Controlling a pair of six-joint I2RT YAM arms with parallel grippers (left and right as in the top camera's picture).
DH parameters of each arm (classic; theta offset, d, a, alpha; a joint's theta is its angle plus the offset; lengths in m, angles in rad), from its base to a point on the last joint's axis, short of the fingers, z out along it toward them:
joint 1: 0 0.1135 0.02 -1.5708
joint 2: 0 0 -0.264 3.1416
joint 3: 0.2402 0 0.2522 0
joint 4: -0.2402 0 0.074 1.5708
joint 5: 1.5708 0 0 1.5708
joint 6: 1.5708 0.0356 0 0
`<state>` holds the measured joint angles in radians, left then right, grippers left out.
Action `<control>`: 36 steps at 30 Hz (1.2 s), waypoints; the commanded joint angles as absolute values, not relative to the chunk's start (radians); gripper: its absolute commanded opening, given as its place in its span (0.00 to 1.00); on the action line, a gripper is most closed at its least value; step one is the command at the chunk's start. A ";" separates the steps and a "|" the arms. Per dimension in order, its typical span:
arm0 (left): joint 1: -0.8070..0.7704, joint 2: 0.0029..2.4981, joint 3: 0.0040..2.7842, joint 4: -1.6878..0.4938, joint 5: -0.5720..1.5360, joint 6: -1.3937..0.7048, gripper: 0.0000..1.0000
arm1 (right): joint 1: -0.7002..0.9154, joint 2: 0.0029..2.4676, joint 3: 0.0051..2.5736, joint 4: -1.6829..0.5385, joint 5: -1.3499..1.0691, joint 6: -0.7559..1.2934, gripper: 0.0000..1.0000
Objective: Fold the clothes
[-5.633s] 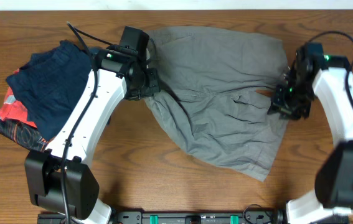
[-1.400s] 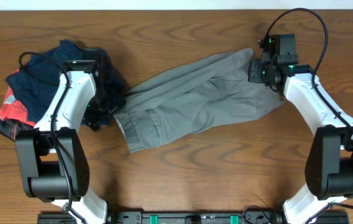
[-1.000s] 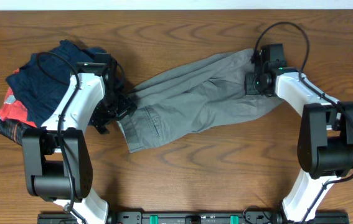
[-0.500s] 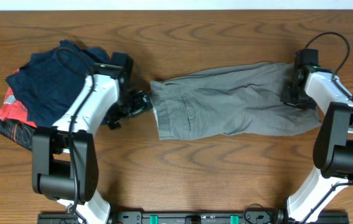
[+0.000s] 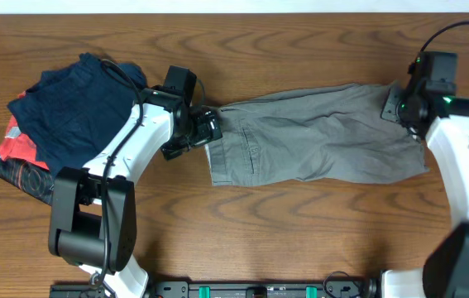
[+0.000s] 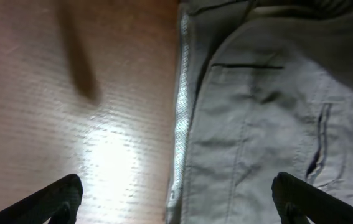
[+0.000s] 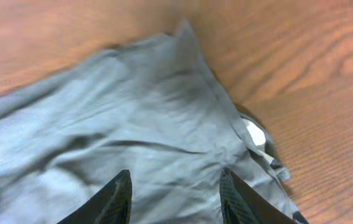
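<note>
The grey shorts point(image 5: 317, 136) lie flat and folded lengthwise across the middle of the table, waistband to the left. My left gripper point(image 5: 208, 130) hovers at the waistband end, open. In the left wrist view its jaws stand wide apart point(image 6: 176, 202), straddling the mesh-lined waistband edge point(image 6: 179, 130) without holding it. My right gripper point(image 5: 399, 106) is over the shorts' right end. In the right wrist view its two fingers point(image 7: 177, 198) are apart above the grey cloth point(image 7: 132, 124) with nothing between them.
A navy blue garment point(image 5: 77, 108) lies crumpled at the left on a red-and-black patterned garment point(image 5: 17, 157). Bare wood table point(image 5: 300, 240) stretches in front of the shorts. The table's far edge point(image 5: 234, 12) runs along the top.
The shorts have been drawn rightward and straightened into a level strip. My right gripper has opened and lifted off the cloth's right end. My left gripper has followed right to the waistband.
</note>
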<state>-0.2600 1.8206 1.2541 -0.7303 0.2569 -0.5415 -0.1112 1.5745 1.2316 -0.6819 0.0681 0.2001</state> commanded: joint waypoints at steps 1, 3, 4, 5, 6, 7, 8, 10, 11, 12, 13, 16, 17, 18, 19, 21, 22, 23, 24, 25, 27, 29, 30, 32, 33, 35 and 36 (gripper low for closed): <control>-0.262 1.879 1.247 -0.713 0.326 -0.524 0.98 | -0.096 1.541 1.237 -0.698 -0.016 0.148 0.46; -0.262 1.916 1.247 -0.701 0.374 -0.524 0.98 | -0.091 1.535 1.237 -0.707 -0.028 0.140 0.46; -0.263 1.938 1.247 -0.697 0.400 -0.524 0.98 | -0.090 1.535 1.237 -0.712 -0.035 0.140 0.46; -0.266 1.959 1.247 -0.695 0.421 -0.524 0.98 | -0.090 1.536 1.237 -0.719 -0.035 0.140 0.46; -0.270 1.977 1.247 -0.694 0.439 -0.524 0.98 | -0.090 1.536 1.237 -0.724 -0.035 0.140 0.46; -0.275 1.993 1.247 -0.694 0.459 -0.522 0.95 | -0.090 1.536 1.237 -0.728 -0.035 0.140 0.46; -0.282 2.009 1.247 -0.694 0.488 -0.516 0.92 | -0.090 1.536 1.237 -0.730 -0.035 0.140 0.46; -0.296 2.027 1.247 -0.694 0.529 -0.508 0.86 | -0.090 1.536 1.237 -0.730 -0.035 0.140 0.46; -0.303 2.030 1.247 -0.694 0.535 -0.508 0.84 | -0.090 1.536 1.237 -0.730 -0.035 0.140 0.46; -0.312 2.030 1.247 -0.693 0.535 -0.508 0.80 | -0.090 1.536 1.237 -0.730 -0.035 0.140 0.46; -0.319 2.030 1.247 -0.689 0.535 -0.505 0.74 | -0.090 1.536 1.237 -0.730 -0.035 0.140 0.46; -0.327 2.030 1.247 -0.683 0.535 -0.505 0.46 | -0.088 1.536 1.237 -0.744 -0.036 0.140 0.45; -0.327 2.030 1.248 -0.683 0.535 -0.504 0.39 | -0.087 1.536 1.237 -0.750 -0.036 0.139 0.43; -0.325 2.029 1.248 -0.683 0.535 -0.502 0.29 | -0.082 1.536 1.237 -0.758 -0.042 0.131 0.40; -0.319 2.027 1.248 -0.686 0.535 -0.493 0.20 | -0.076 1.536 1.237 -0.765 -0.060 0.111 0.37; -0.305 2.014 1.257 -0.714 0.535 -0.466 0.06 | -0.057 1.538 1.236 -0.774 -0.116 0.075 0.31; -0.297 2.004 1.263 -0.733 0.534 -0.449 0.06 | -0.046 1.538 1.236 -0.776 -0.154 0.060 0.27; -0.286 1.988 1.271 -0.758 0.531 -0.431 0.06 | -0.032 1.539 1.235 -0.779 -0.194 0.042 0.23; -0.277 1.971 1.279 -0.782 0.526 -0.416 0.06 | -0.017 1.540 1.234 -0.779 -0.224 0.028 0.21; -0.266 1.946 1.289 -0.810 0.511 -0.402 0.06 | 0.002 1.542 1.230 -0.778 -0.251 0.020 0.20; -0.247 1.887 1.301 -0.853 0.477 -0.392 0.06 | 0.037 1.551 1.226 -0.778 -0.269 0.021 0.16; -0.230 1.810 1.304 -0.878 0.459 -0.392 0.06 | 0.085 1.578 1.221 -0.775 -0.271 0.022 0.15; -0.224 1.777 1.304 -0.883 0.459 -0.393 0.06 | 0.105 1.595 1.219 -0.774 -0.275 0.027 0.15; -0.220 1.718 1.304 -0.886 0.459 -0.393 0.06 | 0.145 1.636 1.218 -0.773 -0.315 0.029 0.15; -0.220 1.686 1.304 -0.886 0.459 -0.393 0.06 | 0.169 1.663 1.217 -0.770 -0.347 0.029 0.15; -0.220 1.636 1.304 -0.887 0.459 -0.393 0.06 | 0.216 1.718 1.215 -0.767 -0.384 0.029 0.14; -0.220 1.616 1.304 -0.889 0.459 -0.393 0.06 | 0.239 1.747 1.215 -0.765 -0.386 0.034 0.13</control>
<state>-0.2203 1.6657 1.2797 -0.8829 0.4786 -0.4133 0.1841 1.6814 1.2308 -0.7643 -0.3080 0.0437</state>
